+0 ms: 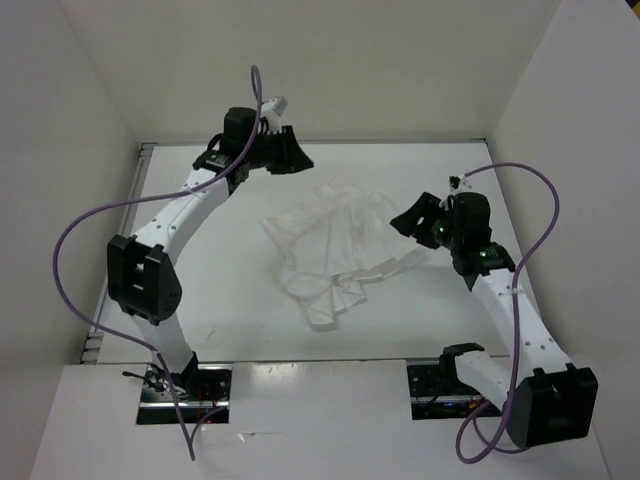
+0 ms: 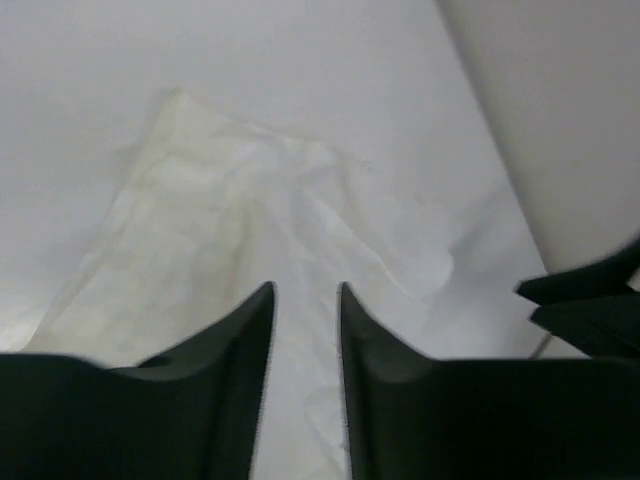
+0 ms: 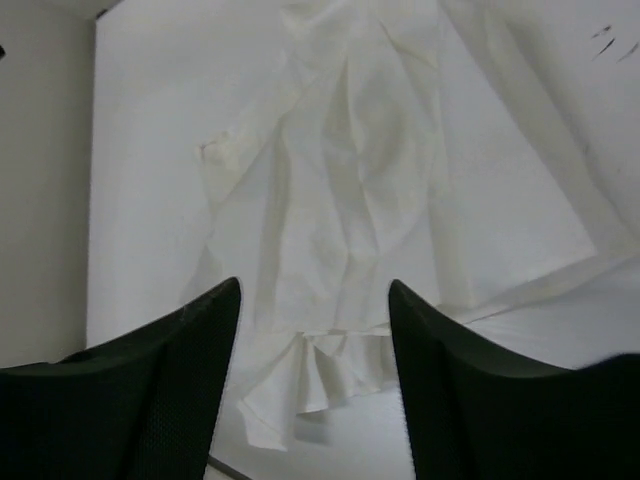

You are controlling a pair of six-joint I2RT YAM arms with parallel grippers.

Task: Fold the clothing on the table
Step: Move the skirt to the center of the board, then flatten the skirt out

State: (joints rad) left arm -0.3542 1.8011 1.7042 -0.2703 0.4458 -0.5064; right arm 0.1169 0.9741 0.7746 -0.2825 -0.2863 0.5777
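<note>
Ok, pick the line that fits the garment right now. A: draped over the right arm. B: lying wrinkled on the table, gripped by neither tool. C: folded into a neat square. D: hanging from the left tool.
B: the garment lies wrinkled on the table; the left tool and right tool both stand open.

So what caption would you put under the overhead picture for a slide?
Left gripper and right gripper, both open, poised either side of a crumpled white garment on a white table.
</note>
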